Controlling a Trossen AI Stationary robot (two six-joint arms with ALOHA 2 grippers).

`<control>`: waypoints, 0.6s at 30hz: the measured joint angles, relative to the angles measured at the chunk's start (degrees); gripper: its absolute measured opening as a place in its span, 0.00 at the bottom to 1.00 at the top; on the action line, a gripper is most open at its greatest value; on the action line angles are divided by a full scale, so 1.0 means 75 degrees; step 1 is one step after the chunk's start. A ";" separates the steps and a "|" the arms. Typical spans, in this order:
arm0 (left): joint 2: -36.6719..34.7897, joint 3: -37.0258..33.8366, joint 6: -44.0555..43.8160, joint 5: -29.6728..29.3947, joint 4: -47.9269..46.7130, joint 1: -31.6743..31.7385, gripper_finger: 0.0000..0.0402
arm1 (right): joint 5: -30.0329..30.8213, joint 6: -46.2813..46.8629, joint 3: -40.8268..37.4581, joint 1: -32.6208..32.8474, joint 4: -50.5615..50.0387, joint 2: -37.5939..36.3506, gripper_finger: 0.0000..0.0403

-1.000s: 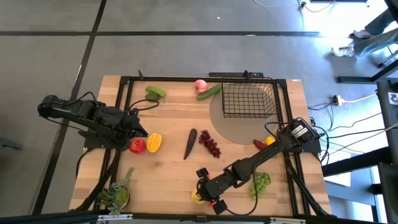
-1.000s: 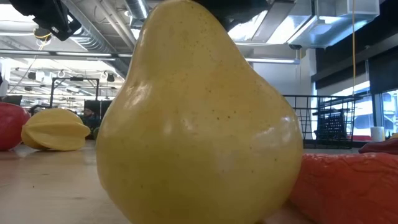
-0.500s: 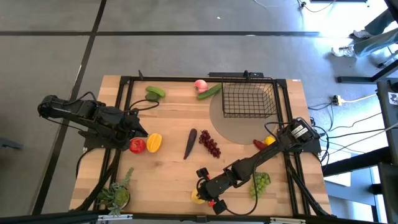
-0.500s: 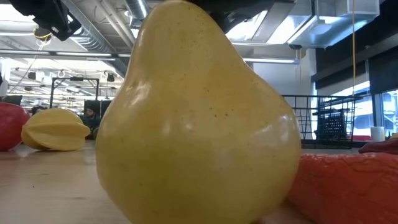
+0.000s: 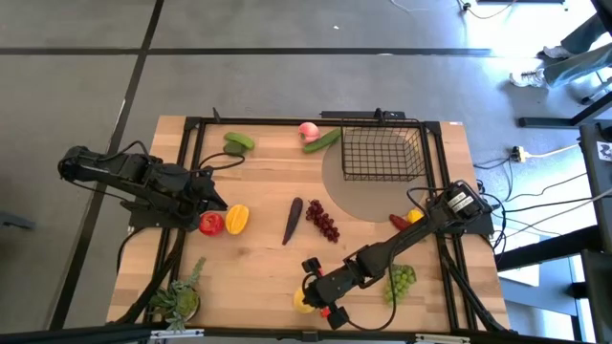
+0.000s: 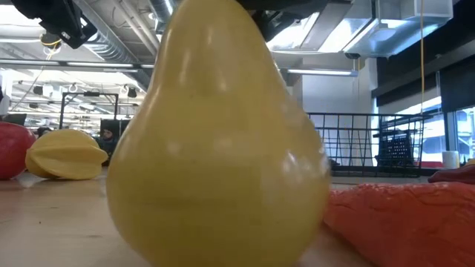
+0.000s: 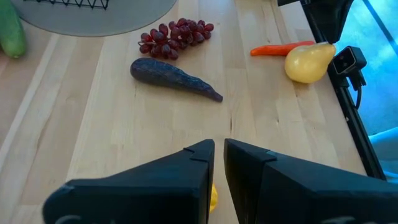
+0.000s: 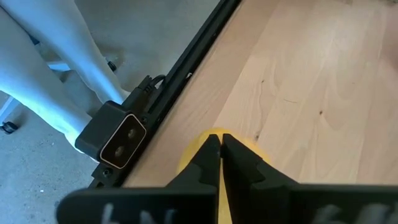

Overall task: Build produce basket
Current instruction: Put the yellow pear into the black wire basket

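Observation:
A yellow pear [image 6: 215, 148] stands on its broad base on the table near the front edge, beside an orange carrot [image 6: 401, 222]. My right gripper [image 8: 219, 142] is shut right over the pear's narrow top [image 5: 304, 302]. The black wire basket [image 5: 382, 153] stands at the far right, with no produce showing inside it. My left gripper [image 7: 219, 149] hovers shut at the table's left, above a round red fruit [image 5: 210, 224] and a yellow star fruit. A purple eggplant [image 5: 293, 220] and dark grapes [image 5: 322, 220] lie mid-table. My right gripper comes slanting down from the table's right and far side. Its shut fingertips [image 8: 211, 152] sit against the pear's narrow top [image 8: 245, 154]. The fingers themselves hide whether anything is pinched between them. The pear stays upright with its base on the table.
Green grapes [image 5: 402, 279] lie under my right arm, and a small red and yellow piece [image 5: 404, 220] lies beside it. A cucumber [image 5: 239, 143], a peach [image 5: 308, 130] and another green piece [image 5: 323, 140] lie at the far edge. A potted plant [image 5: 180, 296] stands front left.
The pear has shifted a little toward the table's left and turned or tipped slightly on its base, uncovering more of the carrot and the basket behind it. Both arms have stayed in place.

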 joint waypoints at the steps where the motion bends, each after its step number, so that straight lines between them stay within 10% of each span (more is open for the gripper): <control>1: 0.0001 0.0000 0.0003 0.0000 0.0000 0.0003 0.07 | 0.0001 0.0013 0.0000 0.0000 0.0000 0.0000 0.01; 18: 0.0001 0.0000 0.0400 0.0405 0.0008 0.0002 0.07 | 0.1606 0.1866 0.0580 -0.0047 -0.0478 0.0003 0.00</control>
